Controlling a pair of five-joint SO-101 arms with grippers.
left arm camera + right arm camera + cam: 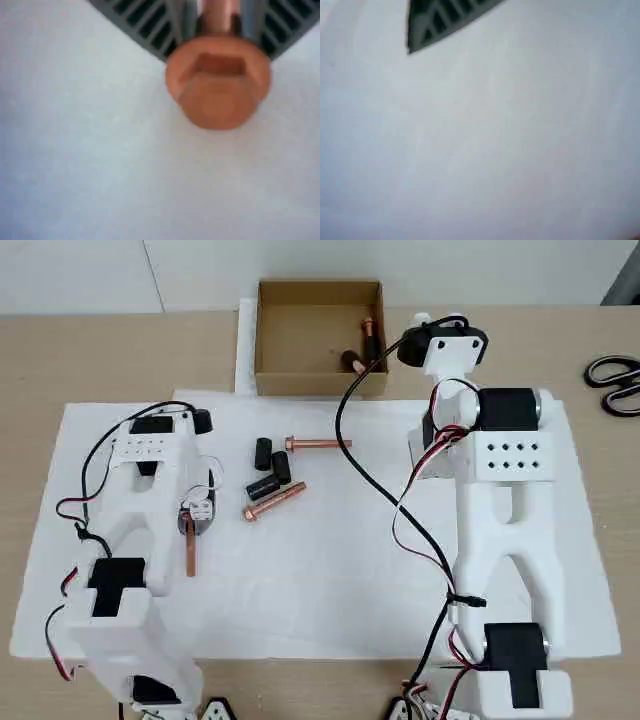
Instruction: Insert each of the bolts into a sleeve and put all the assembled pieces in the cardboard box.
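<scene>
You had the left hand (pixel 190 523) clamped on a bolt (pixel 218 85) | grip of your right hand (pixel 445 20) could not be told.

Copper-orange bolts (pixel 318 443), black sleeves (pixel 263 453), plain brown cardboard box (pixel 268 340), white sheet (pixel 330 580) over pale tan table (pixel 100 350), white arms (pixel 505 510) with black motors (pixel 505 408) and red-and-black wires (pixel 340 415), black-handled scissors (pixel 615 375) at the table's right edge, dark grey ribbed fingers (pixel 135 15).
</scene>
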